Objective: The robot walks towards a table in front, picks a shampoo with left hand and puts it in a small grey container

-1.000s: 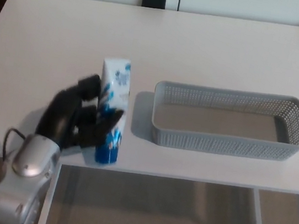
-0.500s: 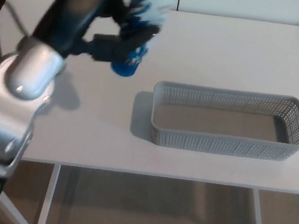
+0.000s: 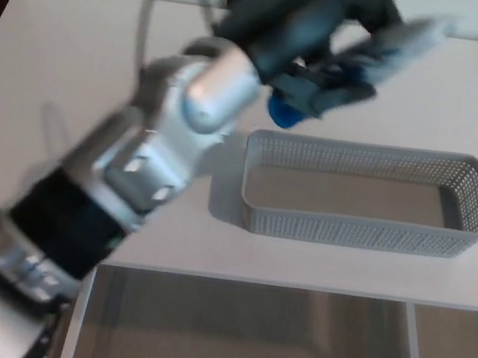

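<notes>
The left hand (image 3: 325, 40) is clamped around the shampoo bottle (image 3: 400, 46), which is blurred but seemingly tilted, held in the air toward the table's (image 3: 75, 76) far edge, beyond the grey basket (image 3: 356, 231). The pickup is done; lowering it inside remains.

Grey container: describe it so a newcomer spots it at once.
Start at the wide white table; on its near right part lies a long, low rectangular grey plastic basket with perforated walls. It is empty and rests on the tabletop, unlike the white-and-blue shampoo bottle held aloft by the black left hand.
</notes>
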`<state>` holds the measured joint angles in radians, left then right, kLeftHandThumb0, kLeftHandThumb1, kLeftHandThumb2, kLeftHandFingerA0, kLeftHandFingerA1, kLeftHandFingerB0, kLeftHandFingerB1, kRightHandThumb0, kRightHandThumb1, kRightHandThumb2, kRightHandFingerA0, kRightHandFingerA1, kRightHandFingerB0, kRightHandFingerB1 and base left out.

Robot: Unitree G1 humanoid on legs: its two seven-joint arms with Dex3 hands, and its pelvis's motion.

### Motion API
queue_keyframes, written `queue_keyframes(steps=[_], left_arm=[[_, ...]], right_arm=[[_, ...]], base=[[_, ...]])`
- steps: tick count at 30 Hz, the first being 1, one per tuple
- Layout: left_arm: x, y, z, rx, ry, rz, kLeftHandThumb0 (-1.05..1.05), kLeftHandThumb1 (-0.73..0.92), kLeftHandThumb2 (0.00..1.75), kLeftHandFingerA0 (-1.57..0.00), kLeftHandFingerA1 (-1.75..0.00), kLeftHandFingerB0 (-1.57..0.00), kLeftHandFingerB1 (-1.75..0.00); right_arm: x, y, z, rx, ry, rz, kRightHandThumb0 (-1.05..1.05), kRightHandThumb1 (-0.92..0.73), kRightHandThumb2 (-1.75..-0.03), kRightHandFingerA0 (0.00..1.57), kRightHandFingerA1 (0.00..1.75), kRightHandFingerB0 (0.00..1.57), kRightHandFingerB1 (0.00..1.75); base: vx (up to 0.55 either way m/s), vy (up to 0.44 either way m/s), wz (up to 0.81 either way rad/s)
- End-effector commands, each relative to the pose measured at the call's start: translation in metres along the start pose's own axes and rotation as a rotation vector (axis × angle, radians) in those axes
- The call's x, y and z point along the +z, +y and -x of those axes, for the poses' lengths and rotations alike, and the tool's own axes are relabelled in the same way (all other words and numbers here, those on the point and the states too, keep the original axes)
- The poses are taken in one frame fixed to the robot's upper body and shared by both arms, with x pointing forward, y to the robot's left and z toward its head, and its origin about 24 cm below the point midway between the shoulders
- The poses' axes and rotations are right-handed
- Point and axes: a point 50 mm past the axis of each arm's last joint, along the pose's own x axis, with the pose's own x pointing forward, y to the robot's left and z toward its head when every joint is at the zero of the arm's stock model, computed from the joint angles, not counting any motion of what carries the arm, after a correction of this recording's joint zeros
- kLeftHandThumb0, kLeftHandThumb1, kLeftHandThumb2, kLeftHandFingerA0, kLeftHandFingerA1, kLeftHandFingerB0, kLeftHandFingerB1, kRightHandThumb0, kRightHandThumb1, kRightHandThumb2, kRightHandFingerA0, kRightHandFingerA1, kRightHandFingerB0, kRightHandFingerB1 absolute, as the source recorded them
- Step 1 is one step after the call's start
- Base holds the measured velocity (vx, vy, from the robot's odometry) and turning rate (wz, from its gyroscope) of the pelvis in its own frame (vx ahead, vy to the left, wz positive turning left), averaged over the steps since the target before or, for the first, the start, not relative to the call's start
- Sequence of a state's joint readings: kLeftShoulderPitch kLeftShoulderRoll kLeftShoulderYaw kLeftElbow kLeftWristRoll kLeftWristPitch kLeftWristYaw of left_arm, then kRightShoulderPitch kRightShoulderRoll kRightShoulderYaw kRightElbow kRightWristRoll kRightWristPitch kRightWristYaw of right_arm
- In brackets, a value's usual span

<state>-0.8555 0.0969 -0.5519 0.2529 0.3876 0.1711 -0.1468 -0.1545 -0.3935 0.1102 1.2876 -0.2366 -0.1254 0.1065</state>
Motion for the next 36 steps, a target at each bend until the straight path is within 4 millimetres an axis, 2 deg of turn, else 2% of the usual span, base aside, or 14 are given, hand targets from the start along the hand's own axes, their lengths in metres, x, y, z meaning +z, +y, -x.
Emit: queue_keyframes(steps=[1, 3, 5, 7, 8, 19, 20, 21, 22, 23, 24, 25, 26, 36], left_arm=[[0.014, -0.015, -0.019, -0.033, -0.014, -0.096, -0.19, 0.77, 0.67, -0.75, -1.74, -0.64, -1.46], [0.016, -0.022, -0.021, -0.034, -0.024, -0.083, -0.14, 0.75, 0.66, -0.89, -1.71, -0.62, -1.49], [0.018, -0.027, -0.024, -0.036, -0.036, -0.084, -0.19, 0.78, 0.66, -0.74, -1.75, -0.61, -1.49], [0.025, -0.04, -0.027, -0.064, -0.05, -0.088, -0.16, 0.72, 0.75, -1.0, -1.69, -0.72, -1.39], [0.025, -0.042, -0.027, -0.068, -0.052, -0.088, -0.19, 0.77, 0.75, -0.78, -1.74, -0.66, -1.5], [0.001, -0.07, -0.015, -0.161, 0.018, -0.166, -0.14, 0.8, 0.6, -0.75, -1.71, -0.63, -1.45], [-0.004, -0.072, -0.013, -0.157, 0.036, -0.176, -0.21, 0.77, 0.64, -0.75, -1.62, -0.66, -1.26], [-0.004, -0.072, -0.013, -0.157, 0.037, -0.177, -0.21, 0.77, 0.64, -0.75, -1.62, -0.66, -1.26], [-0.01, -0.072, -0.01, -0.13, 0.059, -0.232, -0.24, 0.77, 0.62, -0.8, -1.36, -0.52, -0.38], [-0.012, -0.073, -0.008, -0.131, 0.067, -0.245, -0.29, 0.76, 0.63, -0.58, -0.99, -0.36, -0.32], [-0.014, -0.075, -0.005, -0.138, 0.077, -0.256, -0.29, 0.76, 0.63, -0.58, -0.99, -0.36, -0.32], [-0.021, -0.077, -0.002, -0.172, 0.129, -0.337, -0.56, 0.59, 0.63, -0.05, -0.25, -0.05, -0.21], [-0.026, -0.077, 0.002, -0.181, 0.166, -0.375, -0.77, 0.48, 0.79, 0.0, -0.04, -0.02, -0.07], [-0.034, -0.077, 0.01, -0.19, 0.239, -0.405, -0.84, 0.49, 0.85, 0.0, 0.0, 0.0, -0.03]], right_arm=[[-0.008, -0.002, 0.002, 0.006, 0.023, 0.009, -0.28, -0.71, -0.61, 0.61, 0.43, 0.49, 0.37], [-0.008, -0.001, 0.002, 0.01, 0.022, 0.015, -0.29, -0.71, -0.61, 0.6, 0.42, 0.49, 0.37], [-0.005, -0.001, 0.001, 0.011, 0.016, 0.028, -0.29, -0.72, -0.61, 0.6, 0.42, 0.49, 0.37], [-0.003, -0.003, 0.001, 0.018, 0.008, -0.011, -0.29, -0.72, -0.61, 0.59, 0.42, 0.49, 0.38], [-0.003, -0.002, 0.001, 0.02, 0.007, -0.014, -0.29, -0.71, -0.61, 0.6, 0.43, 0.48, 0.38], [0.003, -0.002, 0.0, 0.031, -0.007, 0.029, -0.28, -0.71, -0.61, 0.6, 0.43, 0.47, 0.38], [0.003, -0.002, 0.0, 0.029, -0.006, 0.034, -0.27, -0.71, -0.61, 0.61, 0.43, 0.48, 0.38], [0.003, -0.002, 0.0, 0.029, -0.005, 0.035, -0.27, -0.71, -0.61, 0.61, 0.43, 0.48, 0.38], [0.007, -0.004, -0.001, 0.025, -0.008, 0.05, -0.26, -0.72, -0.61, 0.61, 0.43, 0.47, 0.37], [0.007, -0.003, -0.001, 0.026, -0.007, 0.057, -0.27, -0.72, -0.61, 0.6, 0.43, 0.47, 0.37], [0.005, -0.003, -0.001, 0.029, -0.004, 0.064, -0.27, -0.72, -0.61, 0.6, 0.43, 0.47, 0.37], [0.004, -0.001, -0.001, 0.027, 0.001, 0.071, -0.27, -0.72, -0.61, 0.6, 0.43, 0.49, 0.37], [0.005, 0.0, -0.001, 0.03, 0.001, 0.078, -0.26, -0.73, -0.61, 0.61, 0.44, 0.5, 0.38], [-0.001, 0.002, 0.0, 0.05, 0.01, 0.102, -0.26, -0.74, -0.61, 0.59, 0.44, 0.49, 0.38]], base=[[0.0, 0.0, 0.0], [0.0, 0.0, 0.0], [0.0, 0.0, 0.0], [0.0, 0.0, 0.0], [0.0, 0.0, 0.0], [0.0, 0.0, 0.0], [0.0, 0.0, 0.0], [0.0, 0.0, 0.0], [0.0, 0.0, 0.0], [0.0, 0.0, 0.0], [0.0, 0.0, 0.0], [0.0, 0.0, 0.0], [0.0, 0.0, 0.0], [0.0, 0.0, 0.0]])
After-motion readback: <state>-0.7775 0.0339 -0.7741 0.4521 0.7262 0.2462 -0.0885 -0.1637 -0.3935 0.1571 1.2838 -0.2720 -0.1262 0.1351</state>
